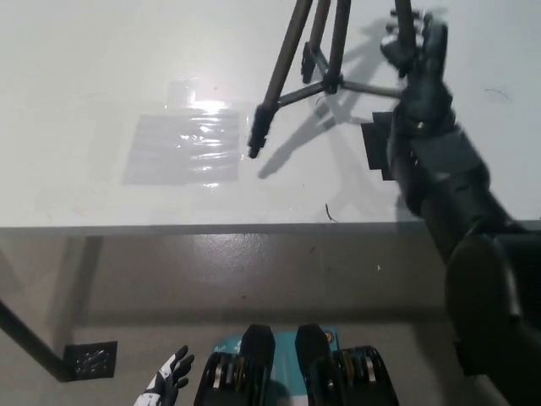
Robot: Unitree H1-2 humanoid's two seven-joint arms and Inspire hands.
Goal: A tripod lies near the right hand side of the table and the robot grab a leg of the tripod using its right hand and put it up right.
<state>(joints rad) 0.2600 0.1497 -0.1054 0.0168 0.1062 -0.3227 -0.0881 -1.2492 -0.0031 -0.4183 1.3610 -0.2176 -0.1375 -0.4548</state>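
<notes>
A: Tripod [297, 80], dark metal, slender legs with a cross-brace, standing on the right half of the wide white table [84, 101]. One leg's foot hangs near the shiny patch of clear tape [182, 148]; whether it touches the top, I cannot tell.

B: Held by?

A: Black right hand [414, 46], closed round the right-hand leg near the top edge of the view, the black forearm running down to the bottom right.

B: Risks, biggest first?

A: Table: smooth and glossy, so a foot could skid once weight comes on. Tripod: it looks tilted, and if the hand lets go before all feet are planted, it likely topples. Dark square marker [378, 148] under the forearm: a foot landing on its edge might sit unevenly.

B: Anything hidden?

A: The tripod's head and upper legs are cut off by the top of the frame. The held leg's foot is behind the hand and arm. White left hand [169, 385], lower left below the table, fingers spread, holding nothing, partly cropped.
</notes>
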